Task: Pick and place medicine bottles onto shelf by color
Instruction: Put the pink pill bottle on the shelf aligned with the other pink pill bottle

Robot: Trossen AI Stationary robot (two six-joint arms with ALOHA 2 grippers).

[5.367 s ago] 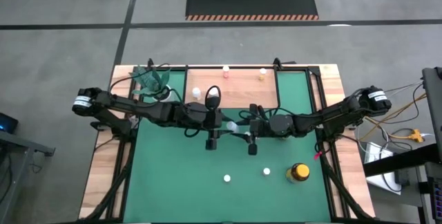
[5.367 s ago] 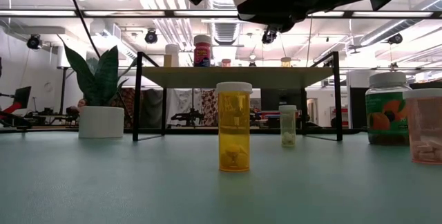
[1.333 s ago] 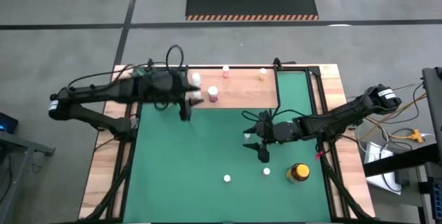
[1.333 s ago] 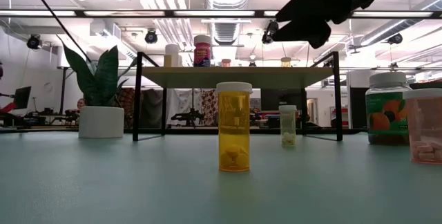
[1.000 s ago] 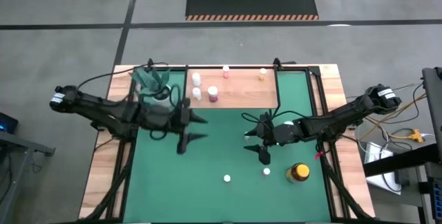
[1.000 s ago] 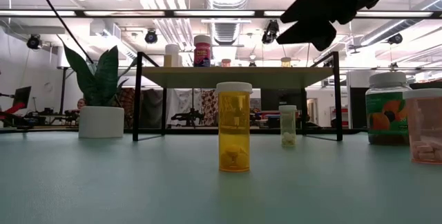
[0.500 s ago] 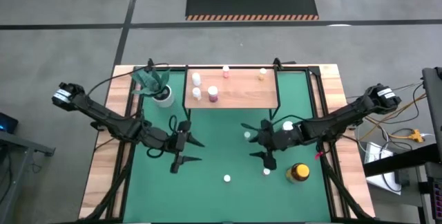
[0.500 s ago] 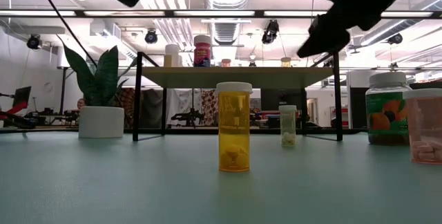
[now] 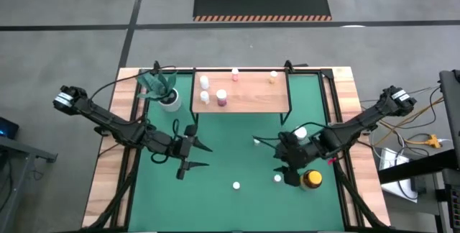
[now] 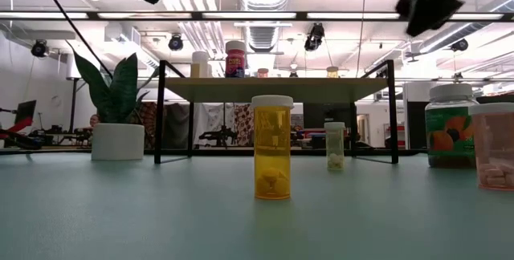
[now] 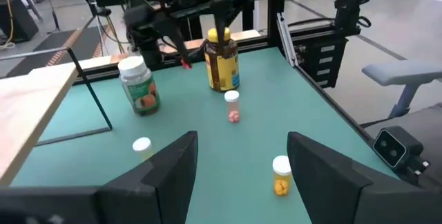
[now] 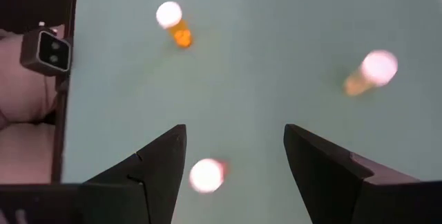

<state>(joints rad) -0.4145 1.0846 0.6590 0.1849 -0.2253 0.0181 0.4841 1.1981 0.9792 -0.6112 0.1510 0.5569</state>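
On the green mat stand an orange bottle (image 9: pixel 236 185), a pink bottle (image 9: pixel 277 179), a yellow-lidded dark jar (image 9: pixel 311 179), a white-lidded greenish jar (image 9: pixel 300 131) and a small pale bottle (image 9: pixel 256 141). Several small bottles stand on the wooden shelf (image 9: pixel 251 100) at the far side. My left gripper (image 9: pixel 198 156) hovers open over the mat's left half, pointing toward the bottles (image 11: pixel 242 137). My right gripper (image 9: pixel 287 174) hangs open above the pink bottle (image 12: pixel 206 175), slanting down, beside the yellow-lidded jar. Neither holds anything.
A white pot with a green plant (image 9: pixel 167 98) stands left of the shelf. Black frame rails (image 9: pixel 338 154) run along the mat's sides. In the low view the orange bottle (image 10: pixel 272 148) stands in front of the shelf (image 10: pixel 277 88). Bare mat lies between the two grippers.
My left gripper has come down and toward the near edge, away from the shelf, then kept still. My right gripper has gone toward the near right, to the pink bottle and the yellow-lidded jar, and tipped downward. A white bottle has been put on the shelf.
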